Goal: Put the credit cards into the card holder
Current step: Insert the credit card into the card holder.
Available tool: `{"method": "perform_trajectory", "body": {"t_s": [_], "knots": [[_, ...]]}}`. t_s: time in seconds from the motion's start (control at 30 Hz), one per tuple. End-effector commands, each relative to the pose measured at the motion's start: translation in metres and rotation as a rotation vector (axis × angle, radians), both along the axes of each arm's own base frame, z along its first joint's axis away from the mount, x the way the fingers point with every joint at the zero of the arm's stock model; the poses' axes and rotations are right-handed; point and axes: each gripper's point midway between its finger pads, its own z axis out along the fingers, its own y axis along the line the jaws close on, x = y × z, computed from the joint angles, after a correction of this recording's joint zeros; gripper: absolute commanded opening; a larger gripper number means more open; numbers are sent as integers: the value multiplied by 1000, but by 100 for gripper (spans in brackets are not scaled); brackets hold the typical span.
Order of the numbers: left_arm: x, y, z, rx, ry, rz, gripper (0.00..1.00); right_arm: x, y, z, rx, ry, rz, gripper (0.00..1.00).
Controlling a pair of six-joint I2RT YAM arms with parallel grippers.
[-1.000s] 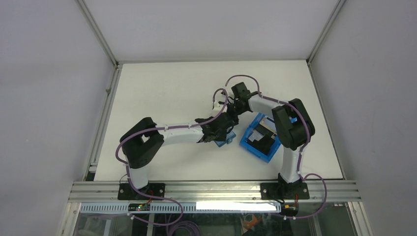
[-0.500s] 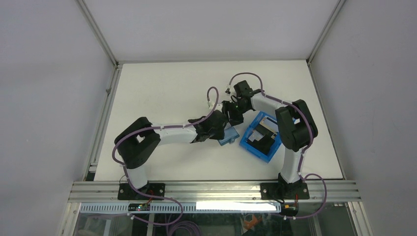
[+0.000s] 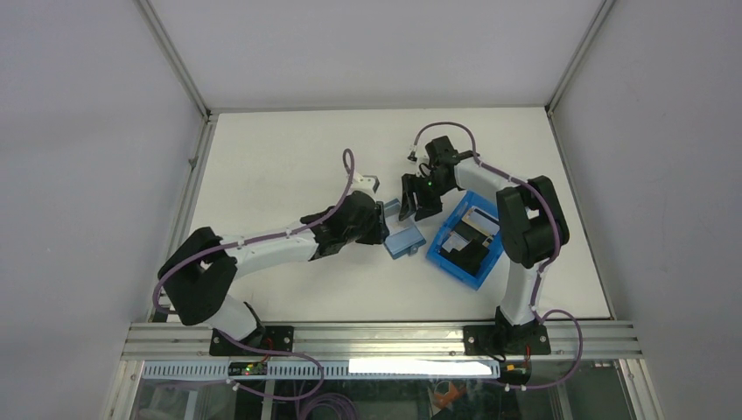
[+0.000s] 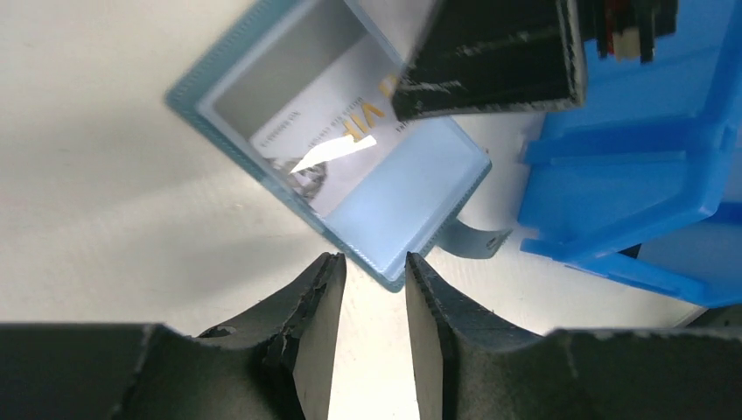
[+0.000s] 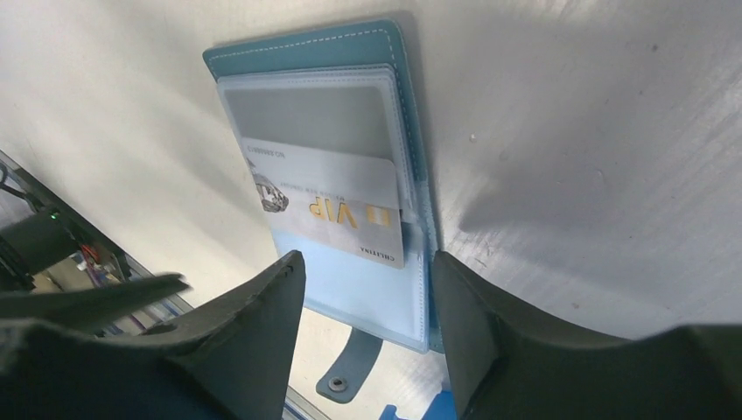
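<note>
1. R claw (image 5: 367,258): jaws spread wide, nothing in them. It hangs right over the open card holder (image 5: 306,48), one finger each side, no contact as far as I can tell. My guess is it's placed to nudge the card deeper.
2. L claw (image 4: 374,260): jaws only a narrow slit apart, empty. The holder's near corner sits just ahead of the tips, not touching. I read this as a backstop so the holder won't slide if R pushes.
3. Table (image 3: 280,157): white and flat, carries everything below both claws.
4. Blue bin (image 4: 612,184): just beside the holder, off to one side of both claws. Inside are dark and pale credit cards (image 3: 471,249), overlapping; can't tell the count. Prob. the supply yet to be moved.
5. Card holder: lies flat under the R claw, opened out with pockets up so the slots are reachable.
6. VIP card (image 5: 328,201): pale, lies in the holder a bit skewed, directly below the R claw. One edge is tucked at a pocket and most of it shows. I'd call it partly seated.
7. Snap tab (image 5: 348,372): unsnapped, sticks out loose from the holder's edge on the bin side. Could snag a finger.
</note>
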Motion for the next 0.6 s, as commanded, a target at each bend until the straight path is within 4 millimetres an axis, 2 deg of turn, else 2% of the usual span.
{"method": "perform_trajectory", "body": {"t_s": [0.0,0.17,0.23,0.33,0.4,0.43,0.47,0.57], "knots": [[22,22,30,-96,-36,26,35,11,3,35,41,-124,98,57],[52,47,27,-149,112,54,34,0,17,56,131,-180,286,36],[62,50,24,-137,159,51,32,-10,20,60,145,-229,409,33],[75,49,19,-130,215,46,30,-40,19,64,189,-404,772,26],[83,46,15,-140,258,38,27,-67,7,62,219,-555,1118,22],[87,42,16,-157,272,28,26,-74,0,60,209,-630,1260,21],[91,40,13,-162,288,28,24,-76,-4,54,189,-679,1354,21],[100,36,3,-168,342,45,21,-60,-5,46,86,-706,1389,10]]}}
